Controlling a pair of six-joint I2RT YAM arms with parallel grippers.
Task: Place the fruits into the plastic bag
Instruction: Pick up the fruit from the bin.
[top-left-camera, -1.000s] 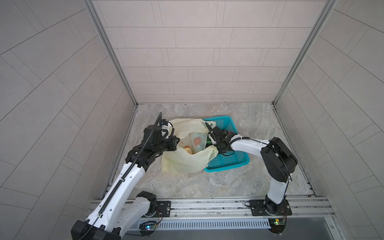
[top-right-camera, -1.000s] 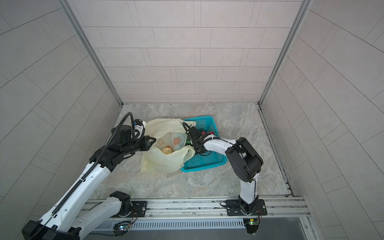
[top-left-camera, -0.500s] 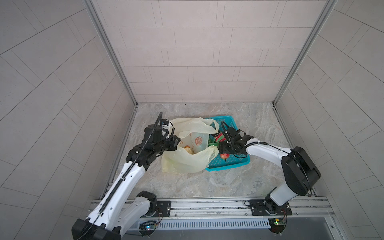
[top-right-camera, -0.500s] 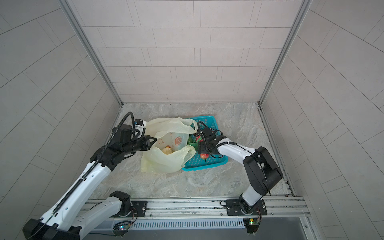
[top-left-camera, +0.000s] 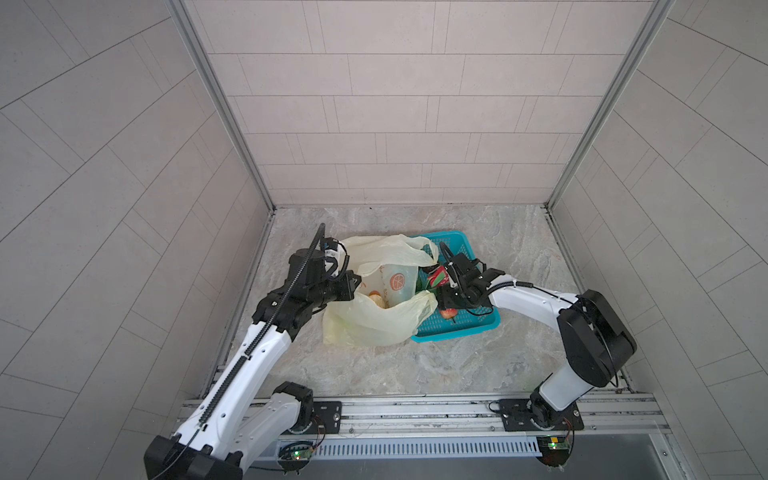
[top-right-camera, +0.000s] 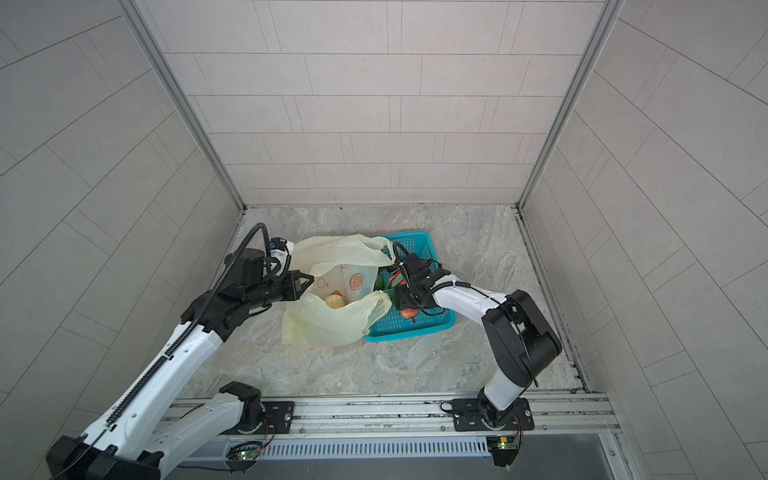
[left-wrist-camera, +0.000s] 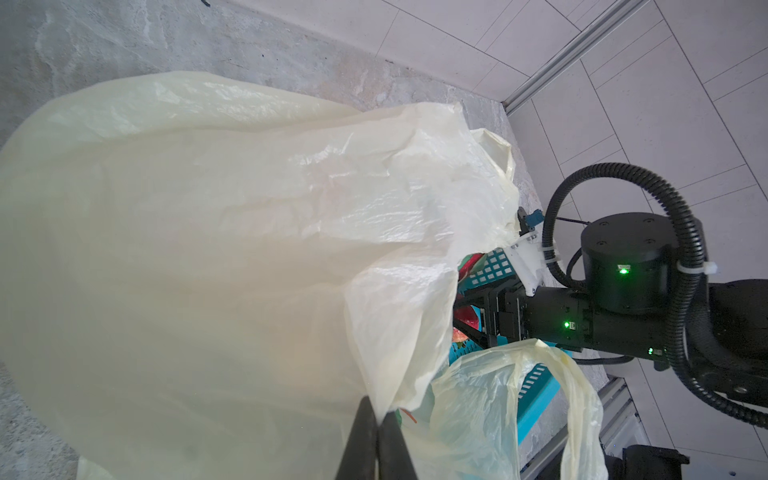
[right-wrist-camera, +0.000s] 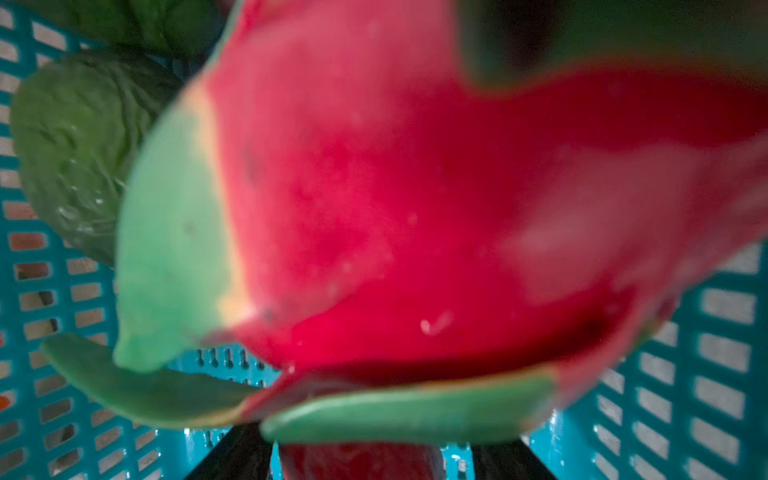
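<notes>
The pale-yellow plastic bag stands open on the floor, against the teal basket. My left gripper is shut on the bag's rim and holds the mouth up. A pale round fruit lies inside the bag. My right gripper is down in the basket with its jaws apart either side of a red fruit next to the red-pink dragon fruit. A strip of basket shows between one finger and the fruit. A dark green fruit lies beside the dragon fruit.
The basket's rim touches the bag's right side, and one bag handle drapes over the basket's near-left corner. Tiled walls close in the marble floor on three sides. The arms' mounting rail runs along the front.
My right gripper has moved from the bag's mouth rightward into the basket and has come down around the red fruit, jaws narrowing. The left gripper and the bag have stayed put.
</notes>
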